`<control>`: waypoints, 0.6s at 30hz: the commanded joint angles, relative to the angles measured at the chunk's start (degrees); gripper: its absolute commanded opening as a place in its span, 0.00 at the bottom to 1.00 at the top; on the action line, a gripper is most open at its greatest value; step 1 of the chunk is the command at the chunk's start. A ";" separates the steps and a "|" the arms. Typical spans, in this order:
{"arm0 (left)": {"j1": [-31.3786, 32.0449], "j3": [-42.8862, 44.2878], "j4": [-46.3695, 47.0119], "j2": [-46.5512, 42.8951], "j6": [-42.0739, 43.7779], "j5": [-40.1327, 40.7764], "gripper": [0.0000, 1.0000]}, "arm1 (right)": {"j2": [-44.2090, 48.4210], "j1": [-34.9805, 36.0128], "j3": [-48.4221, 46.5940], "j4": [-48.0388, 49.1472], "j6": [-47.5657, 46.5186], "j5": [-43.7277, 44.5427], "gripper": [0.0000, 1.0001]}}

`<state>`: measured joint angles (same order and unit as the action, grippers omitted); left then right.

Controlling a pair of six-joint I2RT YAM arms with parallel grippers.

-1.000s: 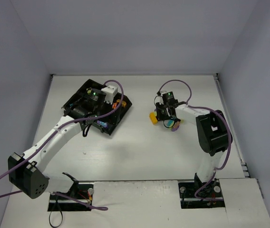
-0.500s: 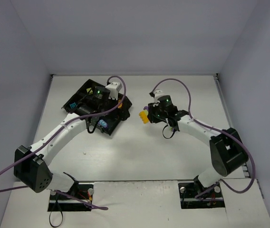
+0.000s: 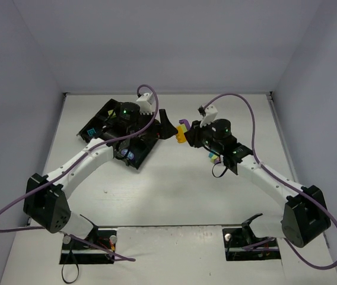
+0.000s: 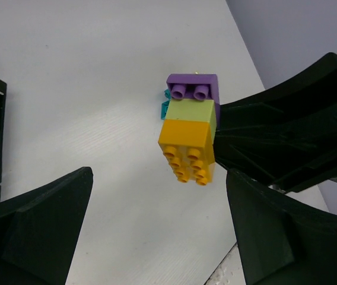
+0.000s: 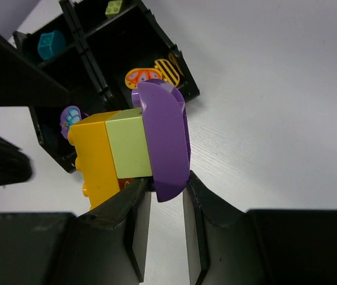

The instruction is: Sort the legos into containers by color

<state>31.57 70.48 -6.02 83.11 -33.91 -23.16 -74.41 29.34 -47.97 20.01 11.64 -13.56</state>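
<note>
My right gripper [image 5: 165, 190] is shut on the purple end of a joined stack of legos: an orange-yellow brick [image 5: 97, 154], a lime green brick [image 5: 130, 145] and a purple brick [image 5: 165, 136]. It holds the stack [image 3: 182, 132] in the air just right of the black tray [image 3: 92, 123]. In the left wrist view a separate teal brick [image 4: 164, 107] lies on the table behind the stack. My left gripper [image 4: 159, 184] is open and empty, facing the stack from close by. The stack is not between its fingers.
The tray [image 5: 169, 52] holds a teal brick [image 5: 51, 43], a lime green brick [image 5: 115, 7], orange-yellow pieces [image 5: 142, 76] and a purple round piece [image 5: 70, 116] in separate compartments. White table surface lies below the stack.
My right gripper has carried the stack left and up toward the tray. My left gripper has swung right, off the tray, to face the stack.
</note>
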 commanded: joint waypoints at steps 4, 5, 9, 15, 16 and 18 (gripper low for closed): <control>1.03 3.00 10.15 1.61 -2.92 -4.88 0.86 | 3.83 0.01 -0.20 8.03 1.63 -2.35 0.00; 1.47 3.00 10.24 1.79 -2.83 -4.97 0.86 | 3.92 0.01 -0.20 8.29 1.72 -2.61 0.00; 2.44 2.82 11.47 2.32 -2.04 -5.41 0.83 | 4.19 0.01 -0.29 8.55 2.25 -3.05 0.00; 2.62 2.03 12.96 2.58 -2.74 -5.76 0.65 | 4.28 0.01 -0.02 8.99 2.60 -3.14 0.00; 2.62 1.86 13.75 2.58 -2.91 -6.19 0.61 | 4.36 0.01 0.15 9.08 2.69 -3.22 0.00; 2.70 1.77 14.11 2.85 -3.44 -6.64 0.52 | 4.54 0.01 0.33 9.61 2.95 -3.31 0.00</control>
<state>34.17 70.50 1.89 86.80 -36.64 -28.18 -72.51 29.34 -47.55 23.07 13.76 -15.92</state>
